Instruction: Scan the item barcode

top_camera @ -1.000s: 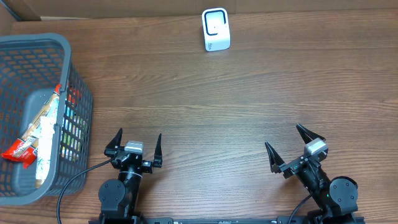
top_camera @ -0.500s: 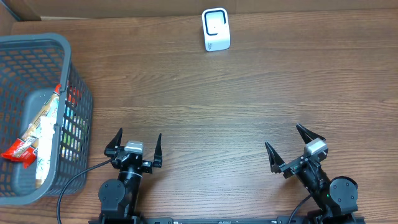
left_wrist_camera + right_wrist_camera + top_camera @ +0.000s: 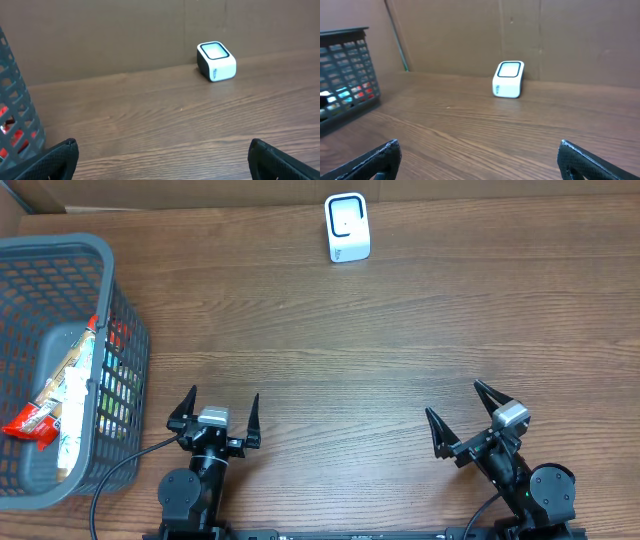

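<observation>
black fingers of the left gripper (image 3: 224, 395) stand spread wide at the near edge of the wooden table (image 3: 400, 330), holding nothing. the right gripper (image 3: 454, 399), at the near right, is just as wide apart and just as empty.

a dark cable (image 3: 118, 472) curls from the left arm's base toward the near corner of the grey mesh basket (image 3: 62, 244) on the left. a reach in that direction could catch it and drag the basket.

the items to be scanned lie inside the basket: several flat snack packets (image 3: 66, 385) piled over one another, with a red wrapper (image 3: 27, 423) at the near end. because they overlap, a pinch may lift two at once or close only on a loose wrapper edge that slides out on the way up. the basket walls are tall, so a finger coming in low could snag the mesh or tip the basket.

the white scanner (image 3: 347, 227) stands free at the far middle, just before the brown back wall, well apart from the basket. it looks light, and a packet swung in too close could knock it over. no barcode can be made out on any packet, so the code may face away from the scanner window and fail to read.
</observation>
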`<state>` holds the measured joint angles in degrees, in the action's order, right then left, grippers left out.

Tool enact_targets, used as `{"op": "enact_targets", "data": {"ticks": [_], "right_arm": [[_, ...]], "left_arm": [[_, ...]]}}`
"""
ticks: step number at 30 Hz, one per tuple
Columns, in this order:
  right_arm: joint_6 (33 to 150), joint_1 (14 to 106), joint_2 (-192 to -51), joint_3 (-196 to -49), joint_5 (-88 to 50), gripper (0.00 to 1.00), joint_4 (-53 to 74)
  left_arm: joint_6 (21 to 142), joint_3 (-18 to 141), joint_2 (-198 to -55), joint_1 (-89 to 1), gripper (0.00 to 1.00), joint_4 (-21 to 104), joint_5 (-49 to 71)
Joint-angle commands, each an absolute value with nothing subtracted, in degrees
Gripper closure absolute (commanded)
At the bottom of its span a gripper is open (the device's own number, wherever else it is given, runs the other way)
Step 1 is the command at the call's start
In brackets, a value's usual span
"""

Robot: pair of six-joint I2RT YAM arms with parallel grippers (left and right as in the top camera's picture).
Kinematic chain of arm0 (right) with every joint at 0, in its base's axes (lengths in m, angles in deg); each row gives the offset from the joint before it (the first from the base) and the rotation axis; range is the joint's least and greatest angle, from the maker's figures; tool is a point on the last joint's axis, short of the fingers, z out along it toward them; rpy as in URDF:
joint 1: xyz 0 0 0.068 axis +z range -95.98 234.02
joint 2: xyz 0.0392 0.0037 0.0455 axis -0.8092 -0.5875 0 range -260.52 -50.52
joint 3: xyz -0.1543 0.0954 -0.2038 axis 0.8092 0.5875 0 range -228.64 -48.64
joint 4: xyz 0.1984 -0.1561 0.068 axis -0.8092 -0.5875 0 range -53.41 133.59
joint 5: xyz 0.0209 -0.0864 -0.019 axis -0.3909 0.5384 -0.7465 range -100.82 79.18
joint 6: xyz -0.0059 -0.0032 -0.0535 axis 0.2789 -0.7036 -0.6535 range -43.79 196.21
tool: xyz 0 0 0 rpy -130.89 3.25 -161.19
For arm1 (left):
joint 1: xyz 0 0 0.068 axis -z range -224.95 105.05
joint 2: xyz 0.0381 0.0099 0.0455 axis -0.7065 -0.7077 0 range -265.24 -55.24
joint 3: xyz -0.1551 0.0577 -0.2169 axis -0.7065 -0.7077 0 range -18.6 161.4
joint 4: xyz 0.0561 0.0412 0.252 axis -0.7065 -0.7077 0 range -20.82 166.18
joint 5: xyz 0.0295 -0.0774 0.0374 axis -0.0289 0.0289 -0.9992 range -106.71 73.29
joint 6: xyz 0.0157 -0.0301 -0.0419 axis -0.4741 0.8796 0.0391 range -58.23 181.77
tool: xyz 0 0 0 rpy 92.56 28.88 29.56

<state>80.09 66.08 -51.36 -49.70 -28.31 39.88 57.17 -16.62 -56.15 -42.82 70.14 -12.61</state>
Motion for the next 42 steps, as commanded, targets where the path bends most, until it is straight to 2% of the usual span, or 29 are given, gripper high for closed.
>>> {"op": "enact_targets", "data": {"ticks": [1,6,15,28,31,37,42], "right_arm": [[82.23,66.32,-50.81,-53.24,-29.6,0.0,38.64],[82.23,66.18,-52.19,-61.39,-29.65,0.0,31.43],[82.19,66.18,-66.27,-85.63,-30.33,0.0,14.44],[82.23,66.18,-100.28,-125.08,-33.12,0.0,-20.05],[82.23,66.18,-104.01,-125.85,-37.93,0.0,-20.14],[82.23,66.18,-110.02,-125.85,-44.62,0.0,-18.41],[82.21,66.23,-114.11,-125.85,-48.2,0.0,-18.91]], "left_arm": [[60.97,-12.16,-57.04,-43.11,0.0,69.72,-12.57],[63.51,-0.69,-62.7,-43.11,0.0,62.66,-12.59],[66.3,33.58,-83.42,-43.11,0.0,41.42,-12.15],[65.58,102.74,-122.99,-43.11,0.0,-13.44,-12.18],[61.67,106.87,-126.57,-43.11,0.01,-16.06,-13.2],[61.34,106.39,-129.98,-43.06,0.0,-16.48,-11.06],[75.51,106.39,-132.1,-46.56,0.0,-17.13,-23.3]]}}
